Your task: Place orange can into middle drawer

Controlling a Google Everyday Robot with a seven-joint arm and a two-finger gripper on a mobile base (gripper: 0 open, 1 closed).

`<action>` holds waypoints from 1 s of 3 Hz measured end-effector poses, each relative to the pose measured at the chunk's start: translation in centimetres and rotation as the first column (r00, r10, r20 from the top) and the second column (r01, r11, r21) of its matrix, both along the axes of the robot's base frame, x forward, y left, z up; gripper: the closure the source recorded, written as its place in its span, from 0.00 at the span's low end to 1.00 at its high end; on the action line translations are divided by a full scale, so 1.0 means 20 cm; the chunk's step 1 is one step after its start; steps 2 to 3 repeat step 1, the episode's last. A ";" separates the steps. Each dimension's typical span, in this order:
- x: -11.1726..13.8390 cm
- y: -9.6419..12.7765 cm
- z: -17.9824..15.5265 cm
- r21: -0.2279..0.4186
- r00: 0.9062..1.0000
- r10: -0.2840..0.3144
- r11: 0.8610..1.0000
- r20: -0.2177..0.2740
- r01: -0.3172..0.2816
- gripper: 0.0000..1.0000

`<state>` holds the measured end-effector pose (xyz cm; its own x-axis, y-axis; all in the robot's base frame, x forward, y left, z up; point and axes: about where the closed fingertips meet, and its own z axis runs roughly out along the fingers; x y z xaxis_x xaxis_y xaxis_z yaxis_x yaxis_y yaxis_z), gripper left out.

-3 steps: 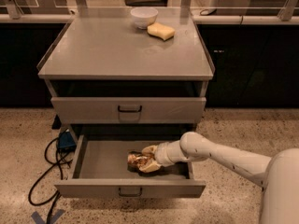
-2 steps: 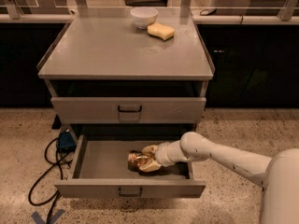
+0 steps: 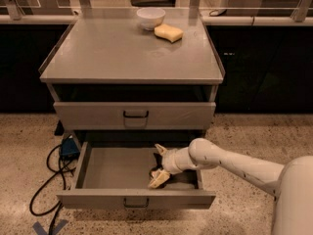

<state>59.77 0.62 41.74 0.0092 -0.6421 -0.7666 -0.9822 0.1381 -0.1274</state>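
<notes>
One drawer [image 3: 112,170] is pulled out, the lower of the two gray fronts. My gripper [image 3: 159,164] reaches into its right half from the right. Its two pale fingers are spread apart, one toward the back [image 3: 160,149] and one near the drawer's front [image 3: 157,179]. The orange can [image 3: 156,161] shows only as a small dark shape low in the gap between the fingers, on the drawer floor. The fingers do not press on it.
The upper drawer front [image 3: 134,115] is closed. On the cabinet top [image 3: 122,53] stand a white bowl [image 3: 150,17] and a yellow sponge [image 3: 168,32]. A blue box [image 3: 69,147] and black cables [image 3: 46,180] lie on the floor to the left.
The fingers were closed around the can inside the drawer; now they have spread apart and the can is let go. The arm has barely moved.
</notes>
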 end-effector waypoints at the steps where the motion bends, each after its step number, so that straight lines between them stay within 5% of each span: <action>1: 0.00 0.00 0.00 0.000 1.000 0.000 1.000 0.000 0.000 0.00; 3: 0.00 0.00 0.00 0.000 1.000 0.000 1.000 0.000 0.000 0.00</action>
